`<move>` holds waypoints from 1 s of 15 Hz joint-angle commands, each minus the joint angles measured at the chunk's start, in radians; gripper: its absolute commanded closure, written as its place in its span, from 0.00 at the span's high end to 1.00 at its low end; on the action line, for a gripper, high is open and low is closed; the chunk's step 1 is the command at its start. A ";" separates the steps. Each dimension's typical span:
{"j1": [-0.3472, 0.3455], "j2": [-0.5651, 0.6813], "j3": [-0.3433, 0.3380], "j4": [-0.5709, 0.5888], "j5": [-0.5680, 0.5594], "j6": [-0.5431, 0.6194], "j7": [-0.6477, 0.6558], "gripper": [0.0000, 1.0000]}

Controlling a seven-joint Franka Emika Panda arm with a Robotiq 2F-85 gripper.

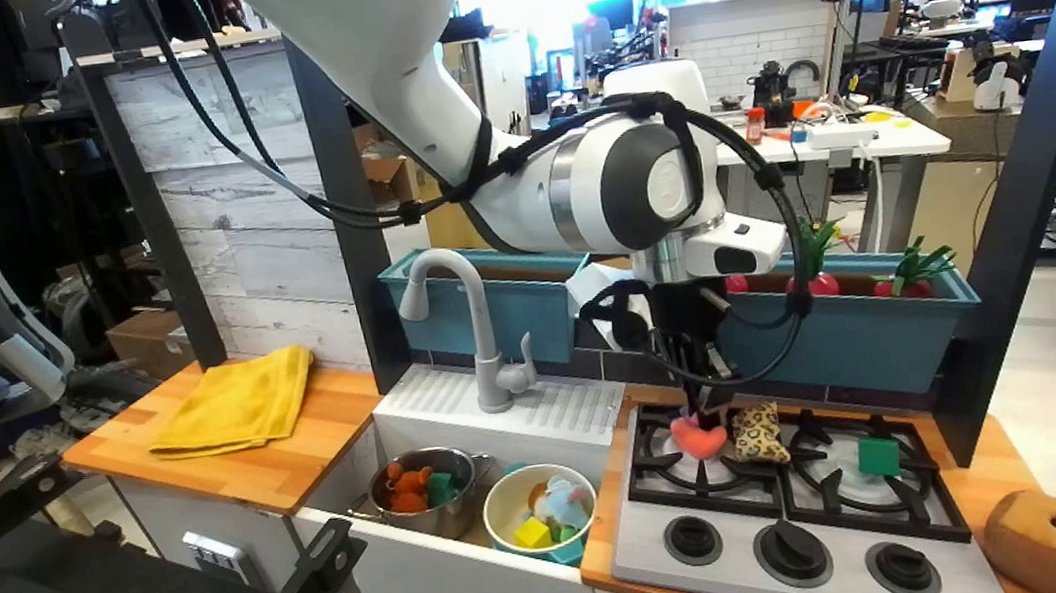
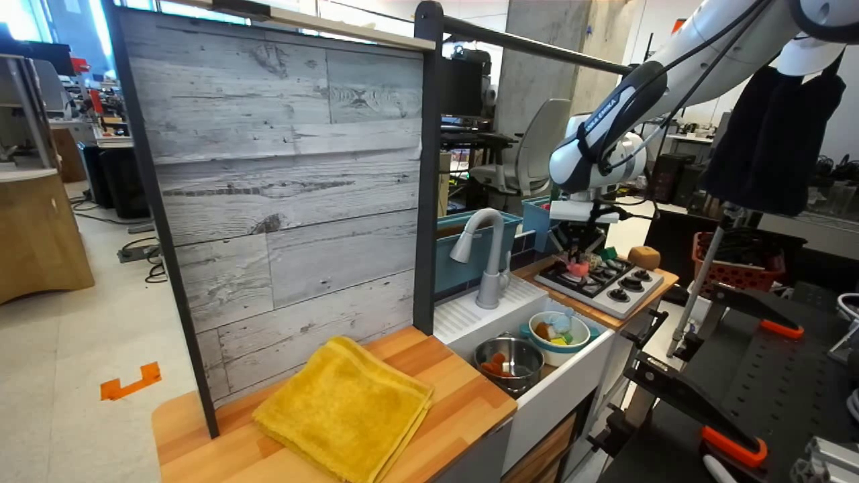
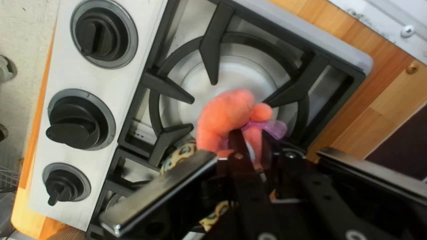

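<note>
My gripper (image 3: 251,140) points down over the stove, its fingers close together on a coral-pink plush toy (image 3: 225,113) with a purple ribbon. Part of the toy is pinched between the fingertips. In both exterior views the toy (image 1: 700,438) (image 2: 577,269) is at a burner grate; I cannot tell whether it rests on it or hangs just above. A leopard-print cushion (image 1: 759,435) lies right beside it on the grates, partly hidden by the gripper in the wrist view (image 3: 180,155). A green block (image 1: 878,457) sits on the far burner of the stove (image 1: 730,544).
A sink (image 1: 464,591) beside the stove holds a metal pot (image 1: 445,520) and a white bowl (image 1: 504,513) with toys. A tall faucet (image 1: 483,327) and teal planters (image 1: 837,349) stand behind. A yellow towel (image 1: 239,402) and a brown plush (image 1: 1052,539) lie at opposite ends.
</note>
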 commanded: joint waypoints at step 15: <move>0.059 -0.445 0.147 -0.675 -0.028 0.213 -0.468 0.06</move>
